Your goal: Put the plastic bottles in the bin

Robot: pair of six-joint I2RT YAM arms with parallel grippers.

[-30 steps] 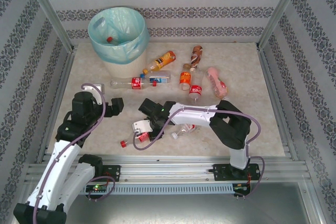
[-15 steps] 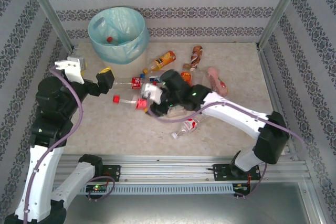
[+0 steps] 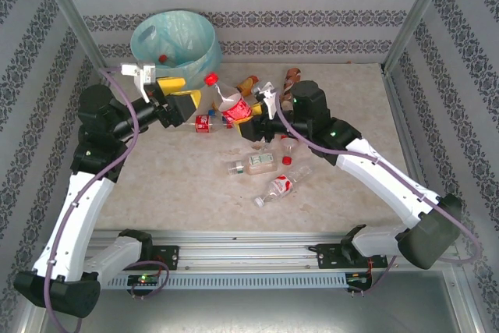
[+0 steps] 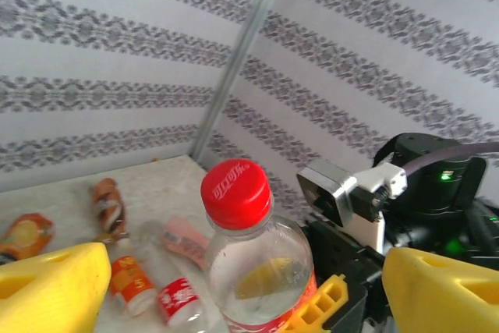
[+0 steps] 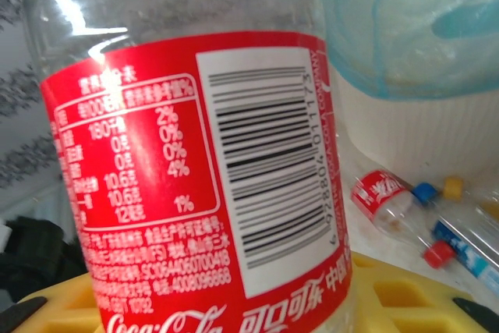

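Note:
A clear plastic bottle [image 3: 232,103] with a red cap [image 3: 210,79] and red label hangs tilted in the air, my right gripper [image 3: 249,111] shut on its lower body. Its label [image 5: 210,185] sits close to the right wrist camera, above a yellow finger [image 5: 421,302]. My left gripper [image 3: 181,96] is open just left of it, yellow fingers [image 4: 47,290] spread wide either side of the bottle's neck [image 4: 249,255] without touching. The bin [image 3: 175,40], teal-lined, stands just behind; a red-capped bottle [image 3: 162,58] lies inside. Several more bottles lie on the table [image 3: 253,164].
On the table lie a red-labelled bottle [image 3: 204,122], another clear one [image 3: 279,185], an orange one [image 3: 248,82] and a brown one [image 3: 292,76]. The pink bottle [image 4: 183,235] lies farther right. Patterned walls and metal posts [image 3: 74,25] close in the table.
My right gripper has lifted the red-capped bottle from the table's middle up and back toward the bin. My left gripper has swung right and back, closing in on the bottle.

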